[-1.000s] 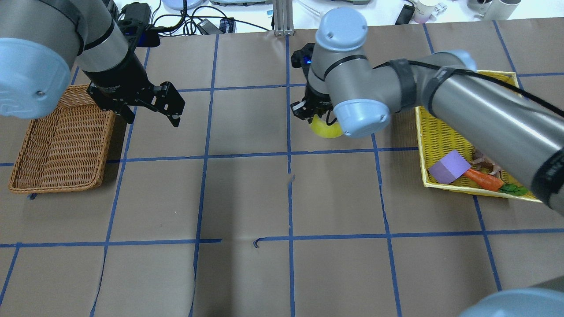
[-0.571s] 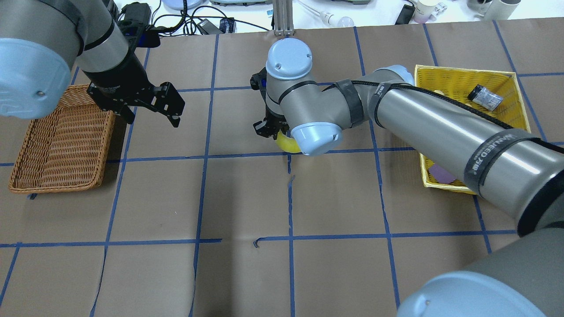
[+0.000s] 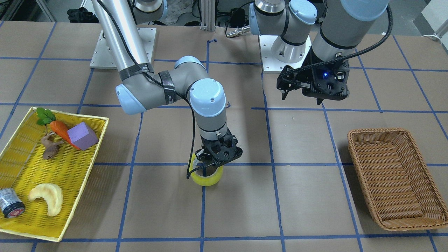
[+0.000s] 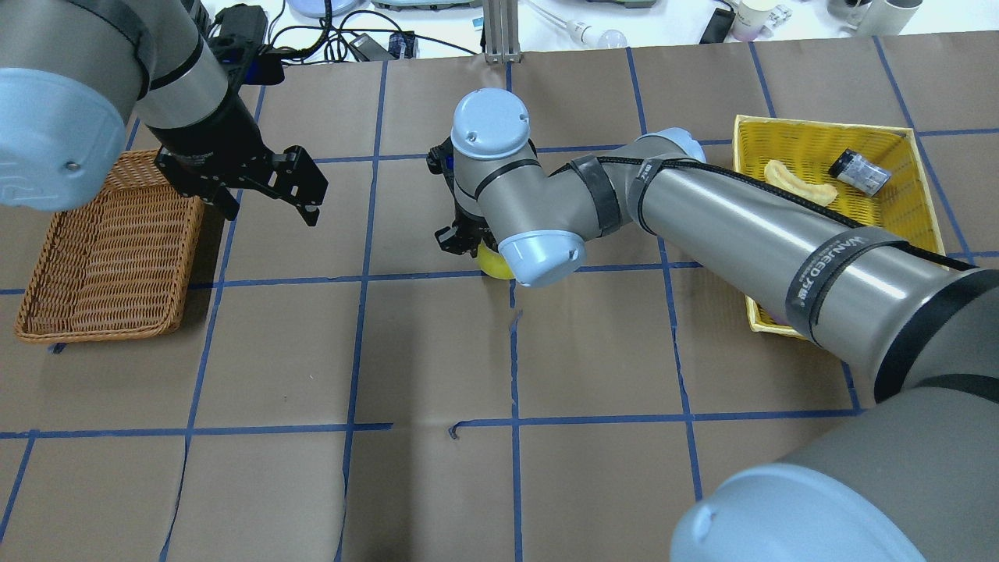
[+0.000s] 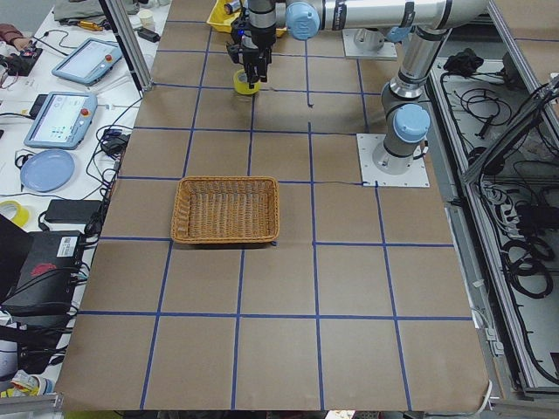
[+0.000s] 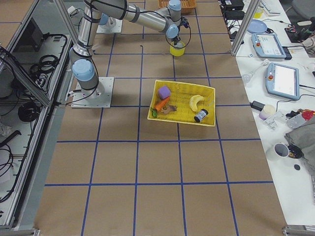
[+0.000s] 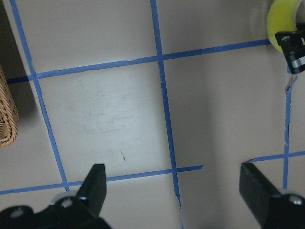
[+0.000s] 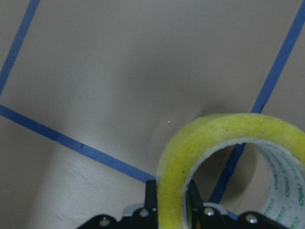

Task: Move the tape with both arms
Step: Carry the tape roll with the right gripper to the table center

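Observation:
The tape is a yellow-green roll held near the table's middle by my right gripper, which is shut on the roll's wall. In the right wrist view the fingers clamp the tape above the bare table top. In the overhead view the tape peeks out from under the right wrist. My left gripper is open and empty, hanging in the air beside the wicker basket, well to the left of the tape. In the left wrist view the tape sits at the top right.
A wicker basket stands on the left side, empty. A yellow tray on the right side holds a banana, a purple block, a carrot and a small dark cylinder. Blue tape lines grid the table.
My right arm has carried the tape leftward from near the yellow tray to the table's middle. The left arm has not moved.

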You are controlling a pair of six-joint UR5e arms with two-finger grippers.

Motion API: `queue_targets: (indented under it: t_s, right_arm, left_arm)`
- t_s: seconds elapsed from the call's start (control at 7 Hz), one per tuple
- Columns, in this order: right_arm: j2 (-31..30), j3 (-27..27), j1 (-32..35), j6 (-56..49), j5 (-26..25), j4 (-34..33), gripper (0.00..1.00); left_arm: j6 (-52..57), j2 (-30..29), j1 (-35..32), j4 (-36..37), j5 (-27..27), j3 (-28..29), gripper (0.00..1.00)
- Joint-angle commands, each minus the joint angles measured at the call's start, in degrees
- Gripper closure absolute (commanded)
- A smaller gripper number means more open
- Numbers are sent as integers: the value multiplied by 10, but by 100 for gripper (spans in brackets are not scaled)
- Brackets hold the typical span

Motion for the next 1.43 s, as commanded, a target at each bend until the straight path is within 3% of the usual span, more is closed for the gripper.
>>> queue_targets:
  t_s: [0.0, 0.29, 0.57, 0.86, 1.0, 1.14, 1.29]
  right_arm:
    - [30, -50, -1, -8, -8, -7, 100]
    - [72, -87, -1, -10, -25, -8, 100]
    - [73, -84, -1, -26, -32, -5, 98]
    - [75, -80, -1, -40, -51, -2, 55]
    - [73, -81, -2, -37, -47, 0, 20]
    - [69, -88, -3, -29, -45, 2, 0]
    - [52, -89, -12, -32, -46, 5, 0]
  left_arm:
    - [0, 0, 0, 0, 0, 0, 0]
    - [0, 0, 0, 0, 0, 0, 0]
    - [0, 0, 0, 0, 0, 0, 0]
    - [0, 0, 0, 0, 0, 0, 0]
    - [0, 0, 0, 0, 0, 0, 0]
    - [0, 0, 0, 0, 0, 0, 0]
    - [0, 0, 0, 0, 0, 0, 0]
